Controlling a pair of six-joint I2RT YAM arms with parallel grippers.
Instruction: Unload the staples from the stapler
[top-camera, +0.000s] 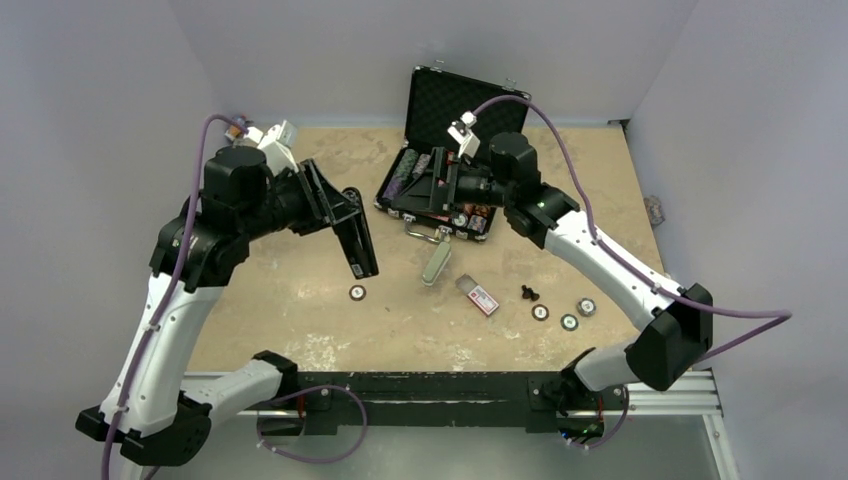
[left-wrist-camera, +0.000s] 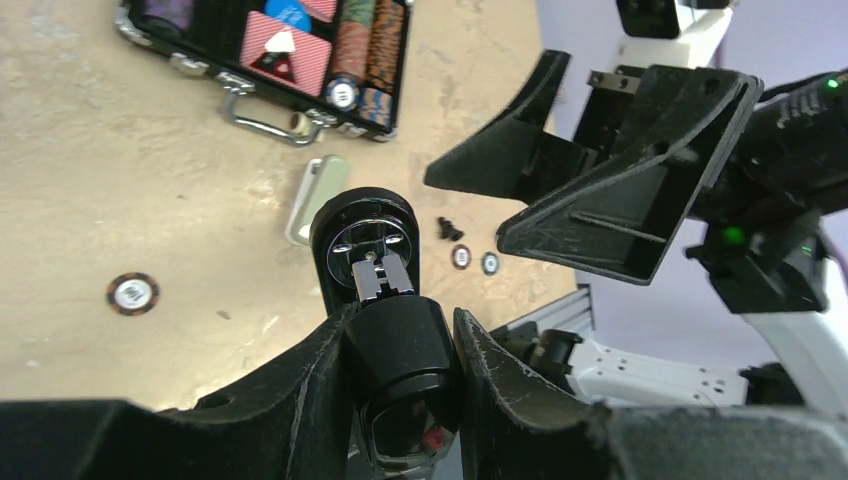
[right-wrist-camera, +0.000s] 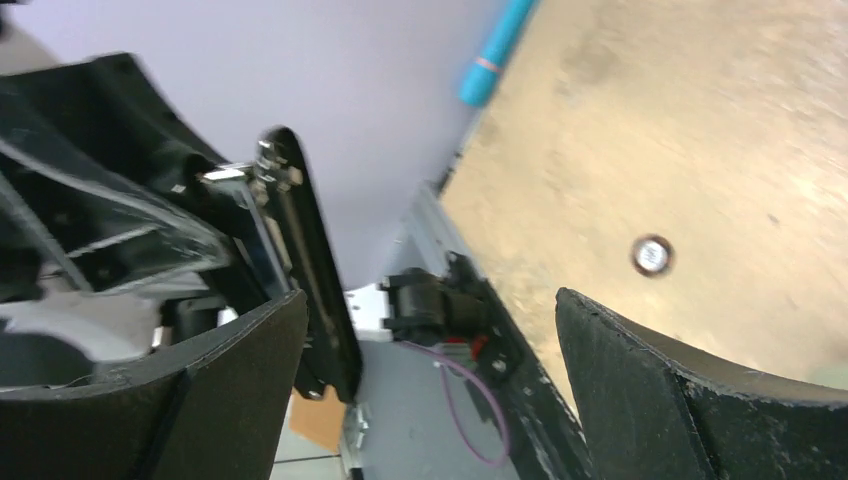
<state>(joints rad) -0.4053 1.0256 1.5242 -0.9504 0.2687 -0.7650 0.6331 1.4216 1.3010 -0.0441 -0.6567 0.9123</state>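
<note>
Beige, scuffed worktop (top-camera: 300, 330) under pale walls. Nearest the bases, the left arm's fingers (left-wrist-camera: 500, 385) clamp the small slim black stapler (left-wrist-camera: 395, 345) narrowly, holding it aloft, likely so its staple channel is reachable. Farther back, the right arm's fingers (right-wrist-camera: 690, 400) stand wide apart and empty, facing it, before the open black foam-lined case (top-camera: 450, 100).

No lettering can be read anywhere. The small box (top-camera: 483, 298) near the middle of the bench (top-camera: 300, 320), toward its near edge, carries a red-and-white label whose print is too small to make out. The lone chip (left-wrist-camera: 132, 294), nearer the left edge, has a white centre with a blurred mark. The red card pack (left-wrist-camera: 283, 50) in the open case (top-camera: 455, 100) shows a dark-and-white emblem but no legible words.
</note>
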